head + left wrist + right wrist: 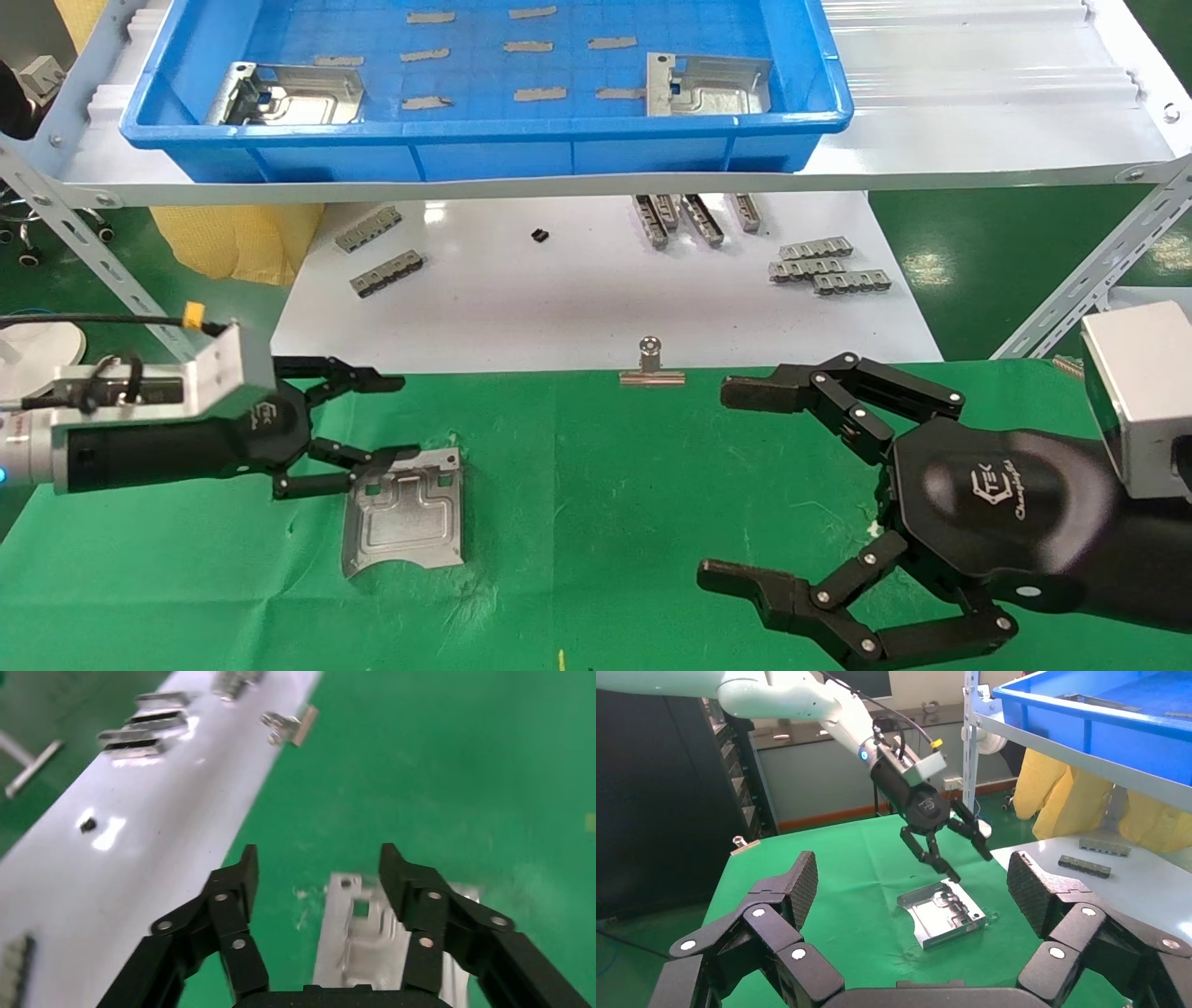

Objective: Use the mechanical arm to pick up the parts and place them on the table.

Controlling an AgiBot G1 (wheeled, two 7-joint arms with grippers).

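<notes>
One silver part [405,511] lies flat on the green table [605,485] at the left. My left gripper [402,417] is open just above its far-left edge, with the lower fingertip close to that edge and nothing held. The left wrist view shows the part [358,945] below the open left gripper [320,857]. My right gripper [724,483] is open and empty over the cloth at the right. The right wrist view looks past the right gripper [912,867] to the part [940,913] and the left gripper [968,864] over it. Two more parts [289,93] [708,84] lie in the blue bin.
The blue bin [484,130] stands on a white shelf [978,140] at the back. Below it a glossy white tabletop [577,298] carries small grey ridged strips [824,266] [382,252]. A silver binder clip [652,363] holds the cloth's far edge.
</notes>
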